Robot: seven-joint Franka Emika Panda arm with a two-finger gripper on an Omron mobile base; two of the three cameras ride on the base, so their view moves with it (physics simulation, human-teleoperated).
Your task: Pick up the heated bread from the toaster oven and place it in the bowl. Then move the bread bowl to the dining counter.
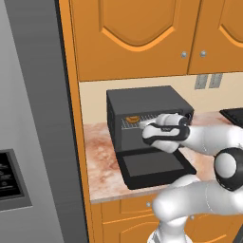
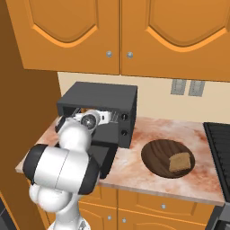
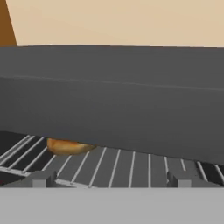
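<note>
We see the gripper, jaws spread wide and empty, at the mouth of the toaster oven. The bread, a small golden-brown bun, lies on the wire rack inside, just beyond the left fingertip.

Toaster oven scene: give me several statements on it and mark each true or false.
1. The toaster oven door hangs open. True.
2. The heated bread lies in the bowl. False: it sits on the wire rack inside the oven.
3. The gripper is shut on the bread. False: its fingers stand apart, holding nothing.
4. A flat tan slice lies in the bowl. True.
5. The bowl stands on the oven door. False: it rests on the worktop beside the oven.
</note>
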